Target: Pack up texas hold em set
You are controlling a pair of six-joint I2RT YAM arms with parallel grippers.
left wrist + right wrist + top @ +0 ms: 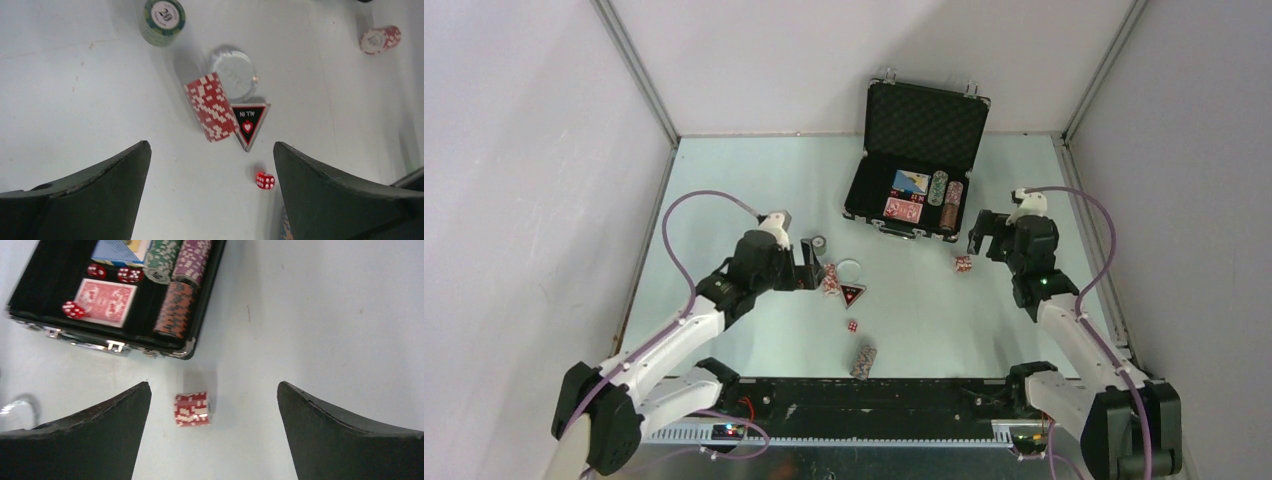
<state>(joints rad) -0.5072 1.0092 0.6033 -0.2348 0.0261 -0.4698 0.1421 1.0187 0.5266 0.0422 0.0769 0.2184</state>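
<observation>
The black briefcase (864, 205) stands open at the back, holding two card decks (106, 301), chip stacks (174, 310) and red dice (73, 310). My left gripper (809, 265) is open over a red chip stack (211, 107), an "ALL IN" triangle token (248, 123), a clear round token (233, 73) and a red die (265, 180). A green chip stack (162, 21) stands beyond. My right gripper (976, 235) is open above a short red chip stack (192, 409) lying just in front of the case. A blue chip stack (862, 361) lies near the front edge.
White walls close the table on the left, back and right. A black rail (874, 395) runs along the near edge between the arm bases. The case lid (927, 120) leans up at the back.
</observation>
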